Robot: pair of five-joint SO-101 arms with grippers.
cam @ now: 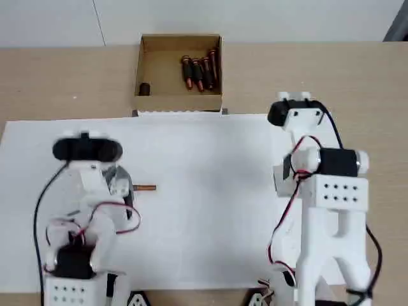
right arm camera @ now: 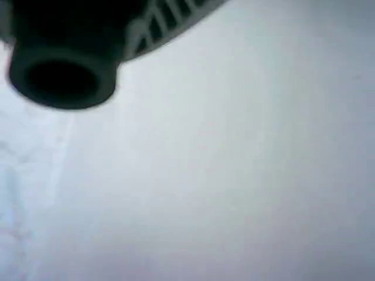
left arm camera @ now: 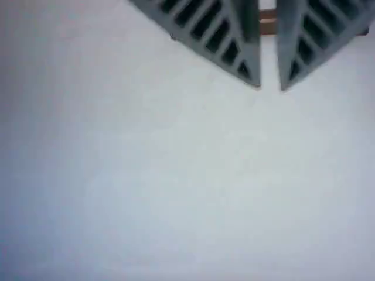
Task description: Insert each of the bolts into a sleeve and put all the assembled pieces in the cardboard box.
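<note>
My left gripper [left arm camera: 269, 82] is nearly shut on nothing; beyond it on the sheet lies a copper bolt [left arm camera: 268, 24], which shows in the narrow gap between the two grey fingers. In the high view that bolt [cam: 146, 187] sticks out sideways from under the left gripper [cam: 125, 189] toward the middle of the white sheet. My right gripper [cam: 282, 177] hangs over the sheet's right part and holds a black sleeve [right arm camera: 61, 73], open end facing the camera, beside one grey finger [right arm camera: 170, 17]. The cardboard box [cam: 180, 102] stands at the back centre with several assembled pieces [cam: 200, 71] and one loose black sleeve [cam: 144, 89] inside.
A white paper sheet [cam: 204, 217] covers most of the wooden table [cam: 57, 83]. The two arms' bases stand at the front edge, left and right. The sheet between the arms is bare but for the copper bolt.
</note>
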